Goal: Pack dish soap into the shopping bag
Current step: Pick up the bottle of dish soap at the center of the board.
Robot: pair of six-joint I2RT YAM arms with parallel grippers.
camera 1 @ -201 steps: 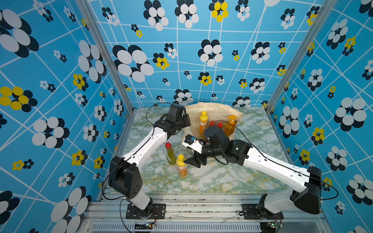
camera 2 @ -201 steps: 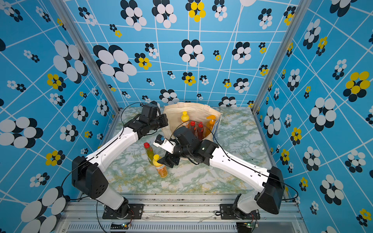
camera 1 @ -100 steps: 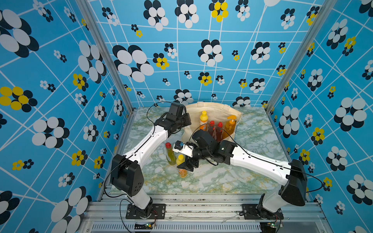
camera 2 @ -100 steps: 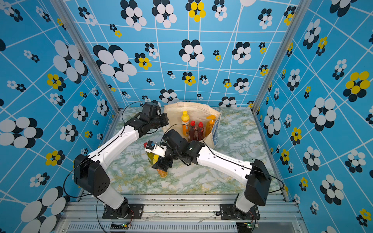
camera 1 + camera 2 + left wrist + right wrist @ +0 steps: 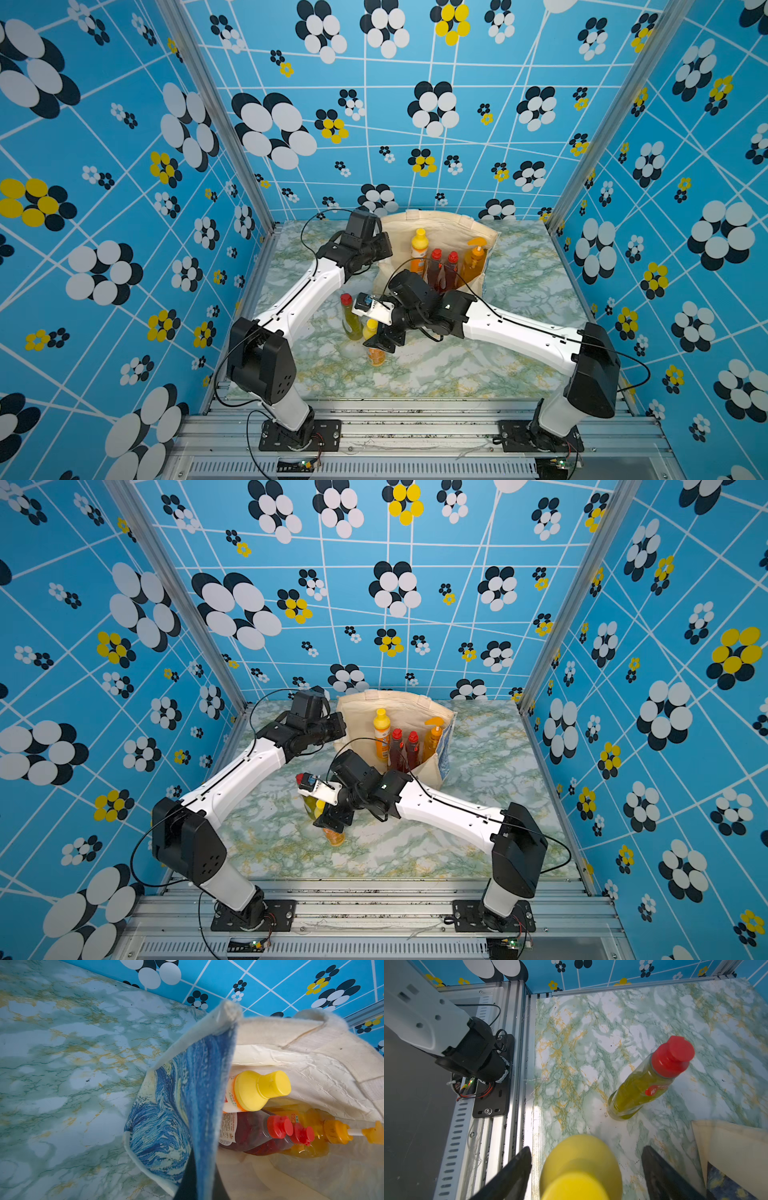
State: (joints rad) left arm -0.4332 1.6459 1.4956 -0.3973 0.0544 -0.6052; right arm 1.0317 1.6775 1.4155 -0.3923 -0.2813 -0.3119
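Yellow-capped orange bottle (image 5: 579, 1167): upright on the counter (image 5: 436, 374), outside the bag (image 5: 436, 218), long axis vertical.
Right pincer (image 5: 586, 1150): open, jaws wide either side of that bottle's cap, not gripping; your nearer arm.
Left pincer (image 5: 386, 248): clamped on the bag rim, holding the mouth open.
Green bottle (image 5: 643, 1084): upright just beside the yellow-capped one, on the left arm's side; mind it.
Bag: just beyond both, four bottles (image 5: 249, 1132) inside.
Next, likely: close, lift straight up.
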